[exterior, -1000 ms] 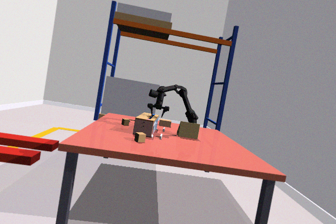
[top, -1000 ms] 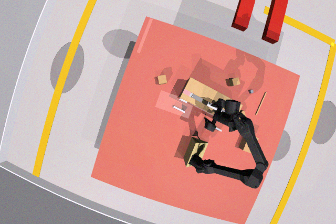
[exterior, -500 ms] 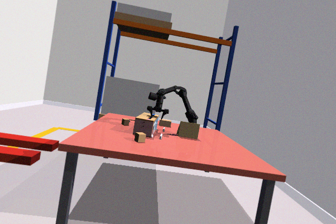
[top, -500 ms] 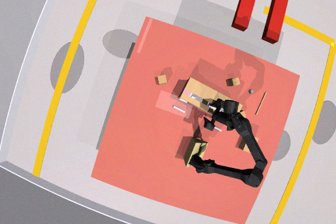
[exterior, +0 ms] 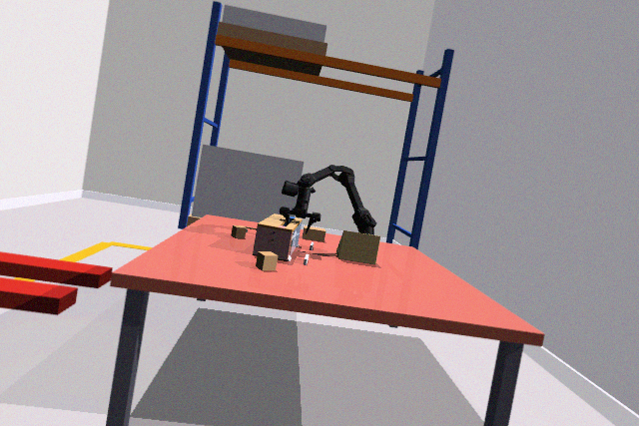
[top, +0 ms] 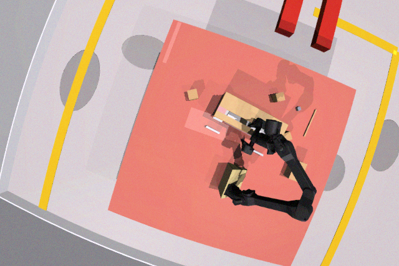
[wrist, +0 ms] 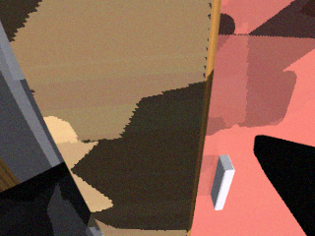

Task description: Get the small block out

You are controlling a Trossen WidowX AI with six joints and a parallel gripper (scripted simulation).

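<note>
The box stands upright on the table, with a wooden top that has slots and a clear front. My gripper is open and empty, pointing down close over the box's front edge. One finger is over the top and the other is out in front of the clear side. Whether a finger touches the box, I cannot tell. The small block on the shelf cannot be made out; the gripper and the top hide much of the inside.
White bars lie in front of the box. Wooden blocks stand around it. A small grey-blue cube and a thin stick lie beyond its right end. A larger tan box stands by the arm's base.
</note>
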